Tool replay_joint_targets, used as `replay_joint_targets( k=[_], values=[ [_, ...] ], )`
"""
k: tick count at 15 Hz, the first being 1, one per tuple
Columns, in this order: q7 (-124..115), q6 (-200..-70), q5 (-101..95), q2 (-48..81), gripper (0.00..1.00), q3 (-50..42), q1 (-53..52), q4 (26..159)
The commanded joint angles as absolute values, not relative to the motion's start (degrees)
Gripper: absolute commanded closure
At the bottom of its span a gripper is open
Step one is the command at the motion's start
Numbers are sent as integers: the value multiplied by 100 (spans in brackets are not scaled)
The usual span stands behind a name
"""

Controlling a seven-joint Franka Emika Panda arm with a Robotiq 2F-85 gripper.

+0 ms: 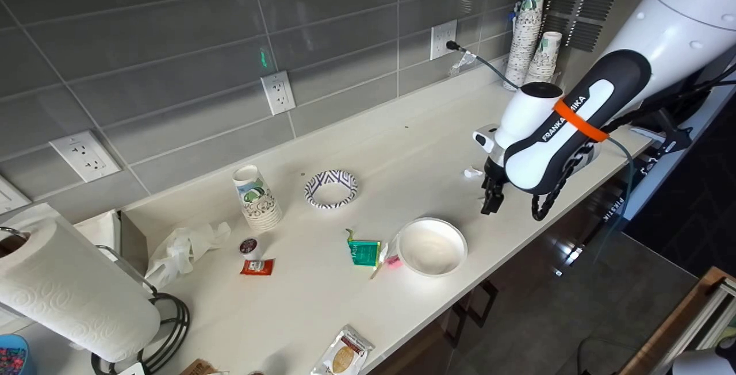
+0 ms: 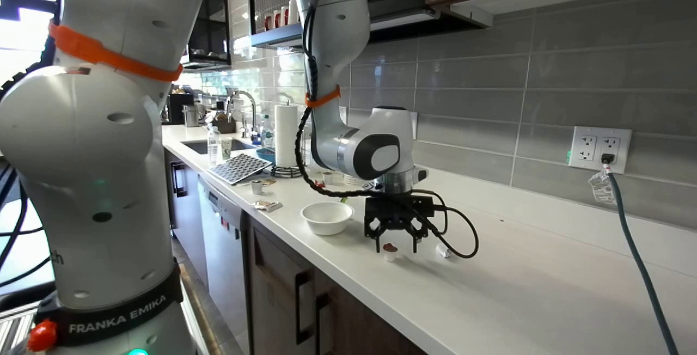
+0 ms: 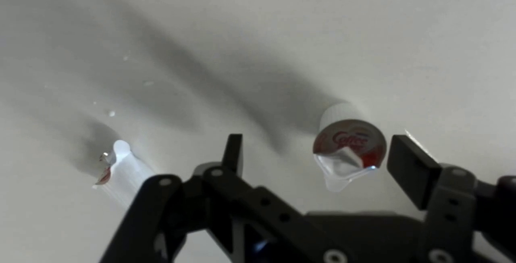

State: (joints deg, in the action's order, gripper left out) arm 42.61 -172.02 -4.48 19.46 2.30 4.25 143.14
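i can't read all the print on the creamer cup (image 3: 350, 144): folded foil (image 3: 338, 165) covers some, and the letters under "coffee" blur. the gripper (image 3: 321, 162) runs off the wrist view's bottom edge and hides one end of the other white cup (image 3: 127, 175). in an exterior view the left edge cuts the paper towel roll (image 1: 75, 300) and blue bowl (image 1: 12, 341), and something brown (image 1: 198, 367) at the bottom is too cropped to name.
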Motion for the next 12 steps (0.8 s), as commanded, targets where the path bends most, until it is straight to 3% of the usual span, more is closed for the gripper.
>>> replay_joint_targets(
  k=[1, 4, 12],
  values=[
    [3992, -17301, -756, 2040, 11, 309, 527, 14273],
    [3918, -17306, -850, 2027, 17, 303, 532, 14286],
    [3778, -17286, -968, 1995, 23, 294, 538, 14295]
  ],
)
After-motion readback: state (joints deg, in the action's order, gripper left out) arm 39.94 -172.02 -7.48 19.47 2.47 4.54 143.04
